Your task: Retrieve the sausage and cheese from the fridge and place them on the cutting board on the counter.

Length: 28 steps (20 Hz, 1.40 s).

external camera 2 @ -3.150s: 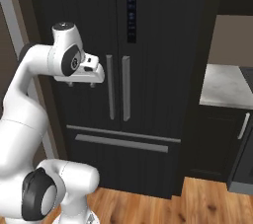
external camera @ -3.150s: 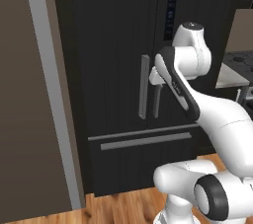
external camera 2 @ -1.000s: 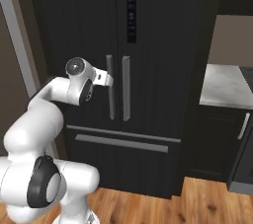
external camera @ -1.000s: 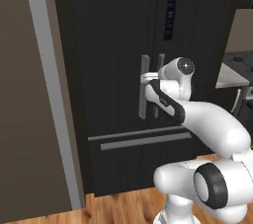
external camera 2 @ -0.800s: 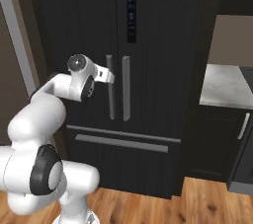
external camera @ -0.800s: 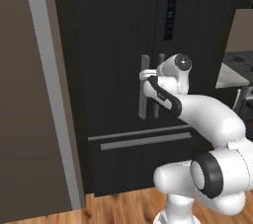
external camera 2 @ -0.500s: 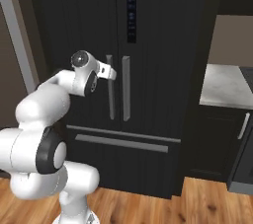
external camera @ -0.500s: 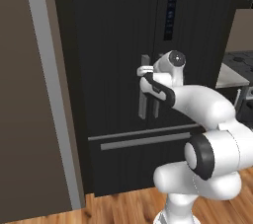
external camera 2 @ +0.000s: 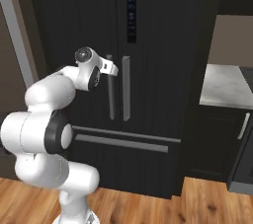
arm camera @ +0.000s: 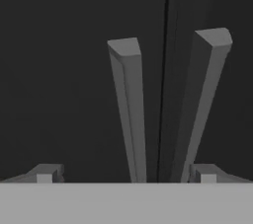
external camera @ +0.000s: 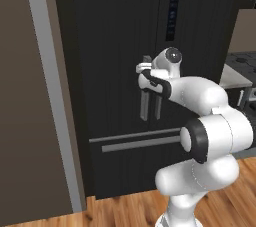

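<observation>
Gripper (arm camera: 126,176) is sitting wide open and empty at the fridge (external camera: 110,31), doors shut. I'm seeing its fingertips (arm camera: 45,174) straddling both grey handles (arm camera: 129,109), left door handle (external camera 2: 110,94) nearest. Counter (external camera 2: 225,87) is lying off right.

The fridge (external camera: 115,46) front looks matt black, its handles (arm camera: 128,114) dull smooth grey. The counter (external camera 2: 225,87) to the right is pale marbled stone. The floor (external camera 2: 148,205) is glossy wood planks.
</observation>
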Tool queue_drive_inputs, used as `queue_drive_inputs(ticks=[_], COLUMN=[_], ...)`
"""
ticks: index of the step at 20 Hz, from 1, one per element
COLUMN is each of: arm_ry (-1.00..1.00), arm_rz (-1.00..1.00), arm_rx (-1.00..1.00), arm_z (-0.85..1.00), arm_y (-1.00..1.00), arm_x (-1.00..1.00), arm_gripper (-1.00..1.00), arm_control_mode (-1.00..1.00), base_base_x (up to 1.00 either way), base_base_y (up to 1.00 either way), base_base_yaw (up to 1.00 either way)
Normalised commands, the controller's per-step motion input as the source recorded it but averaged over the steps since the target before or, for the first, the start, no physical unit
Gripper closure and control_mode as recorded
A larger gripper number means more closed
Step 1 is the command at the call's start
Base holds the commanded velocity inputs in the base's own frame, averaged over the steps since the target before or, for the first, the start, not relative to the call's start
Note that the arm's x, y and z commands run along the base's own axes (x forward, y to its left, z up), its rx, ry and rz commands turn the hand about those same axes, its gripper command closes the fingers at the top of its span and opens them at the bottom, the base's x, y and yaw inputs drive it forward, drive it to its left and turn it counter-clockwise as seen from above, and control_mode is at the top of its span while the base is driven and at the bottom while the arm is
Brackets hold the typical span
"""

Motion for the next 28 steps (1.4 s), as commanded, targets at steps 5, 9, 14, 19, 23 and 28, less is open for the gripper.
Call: queue_drive_inputs(ticks=[5, 9, 14, 19, 23, 28], arm_ry=[0.0, 0.0, 0.0, 0.0, 0.0, 0.0], arm_rz=[0.0, 0.0, 0.0, 0.0, 0.0, 0.0], arm_rx=[0.0, 0.0, 0.0, 0.0, 0.0, 0.0], arm_z=[-0.11, -0.21, -0.24, -0.19, -0.12, -0.12], arm_y=[0.0, 0.0, 0.0, 0.0, 0.0, -0.02], arm_x=[0.35, 0.41, 0.45, 0.3, 0.25, 0.29], arm_gripper=[-1.0, -1.0, -1.0, -1.0, -1.0, -1.0], arm_control_mode=[-1.0, -1.0, -1.0, -1.0, -1.0, -1.0], base_base_x=[0.0, 0.0, 0.0, 0.0, 0.0, 0.0], base_base_y=[0.0, 0.0, 0.0, 0.0, 0.0, 0.0], base_base_yaw=[0.0, 0.0, 0.0, 0.0, 0.0, 0.0])
